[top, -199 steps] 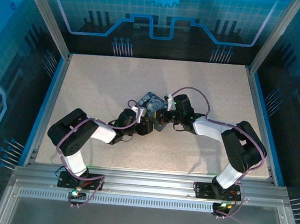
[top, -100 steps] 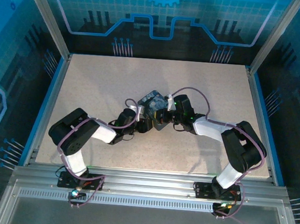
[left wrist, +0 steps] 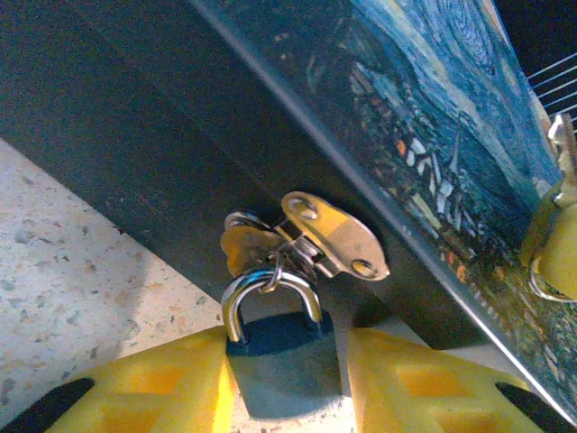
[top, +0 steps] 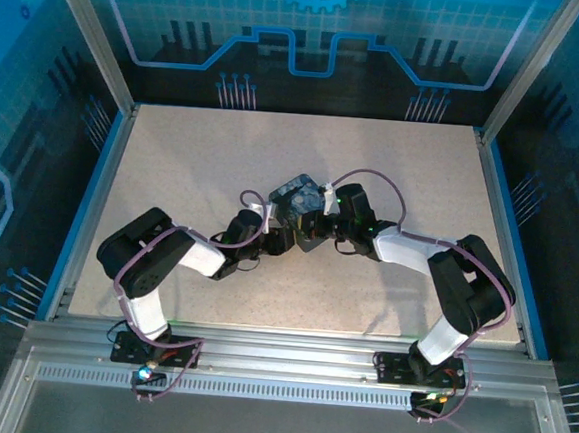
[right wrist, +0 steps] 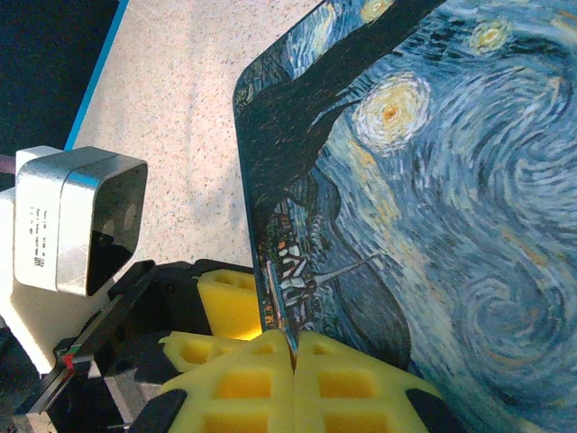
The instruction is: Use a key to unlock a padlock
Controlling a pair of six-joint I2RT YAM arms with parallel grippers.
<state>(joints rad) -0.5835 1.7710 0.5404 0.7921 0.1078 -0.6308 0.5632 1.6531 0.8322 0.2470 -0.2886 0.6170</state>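
Left fingers (left wrist: 171, 383) pinch the padlock (left wrist: 281, 347) between them, shackle hooked through the printed box's (left wrist: 433, 135) hasp (left wrist: 334, 236) just above. Right fingers (right wrist: 234, 388) are pressed together on the key (right wrist: 290, 347) – a thin sliver poking up at the box edge. The label on the white block (right wrist: 77, 216) is too small to read.

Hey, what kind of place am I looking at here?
Probably a robot lab test booth: a speckled table fenced by metal rails and blue printed walls, with two arms bolted at its edge.
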